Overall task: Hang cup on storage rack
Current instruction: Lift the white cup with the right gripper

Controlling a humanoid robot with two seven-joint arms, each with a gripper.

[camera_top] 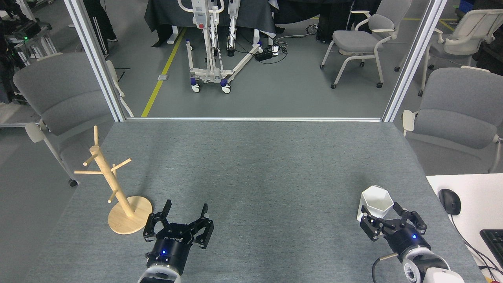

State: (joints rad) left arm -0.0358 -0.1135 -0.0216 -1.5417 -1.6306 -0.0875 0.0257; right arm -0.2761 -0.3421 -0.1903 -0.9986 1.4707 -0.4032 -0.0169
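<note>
While the white hexagonal cup [376, 203] stands unlifted on the table | right gripper [383, 210] spread around it, unclosed | left gripper [184, 210] spread, empty | wooden mug tree [114, 188] bare | grasp, carry, hang left

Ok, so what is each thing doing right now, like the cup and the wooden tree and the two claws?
Cup: upright on the table, mouth up, not hung, not lifted.
Storage rack: standing on its round base, every peg bare.
Left claw: open, holding nothing, beside the rack's base.
Right claw: open, fingers either side of the cup's near side, not closed on it.
</note>
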